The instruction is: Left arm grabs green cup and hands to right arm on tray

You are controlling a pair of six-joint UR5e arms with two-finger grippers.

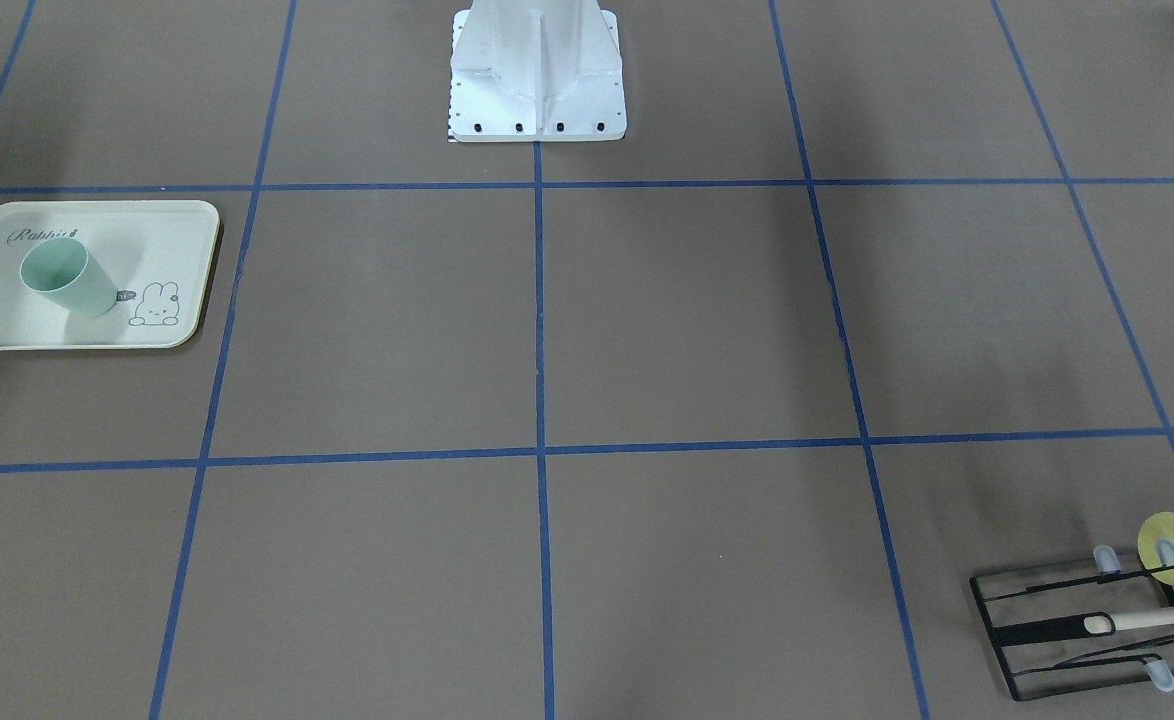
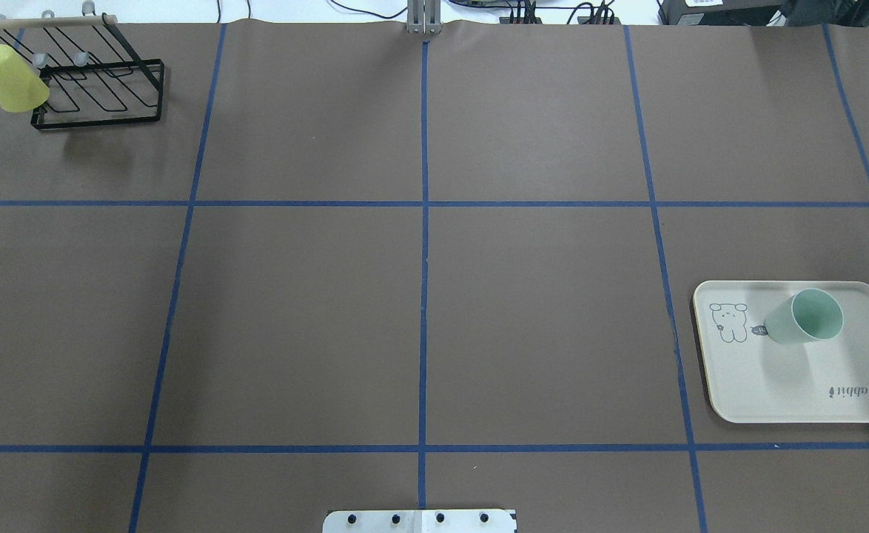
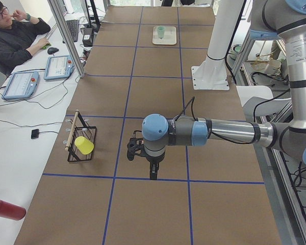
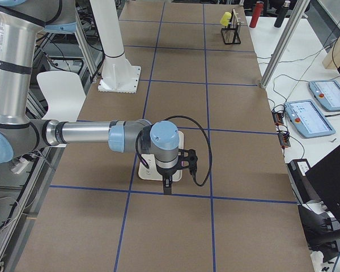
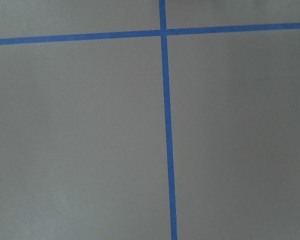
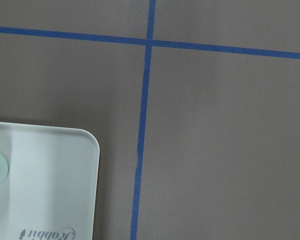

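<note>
Green cup (image 2: pixel 804 317): stands upright, mouth up, on the tray (image 2: pixel 775 392), between the rabbit drawing and the "Rabbit" lettering. Nothing is touching it.

Tray: lies flat on the brown table (image 2: pixel 420 318), which is marked with blue tape lines.

Right claw (image 4: pixel 167 190): shows only in the right side view, pointing straight down above the table at the tray's edge and partly hiding the tray from that camera. I cannot tell how far it is open, and it has hold of nothing that can be seen. Its wrist camera takes in one rounded corner of the tray and a sliver of the green cup at the frame's left edge.

Left claw (image 3: pixel 153 175): shows only in the left side view, pointing down above the table, well apart from the tray. Its opening cannot be judged, and nothing visible is held. Its wrist camera shows only table and tape.

Black wire rack (image 2: pixel 101 96): stands at the table corner diagonally opposite the tray. A yellow cup (image 2: pixel 9 78) hangs tilted on its outer end.
</note>
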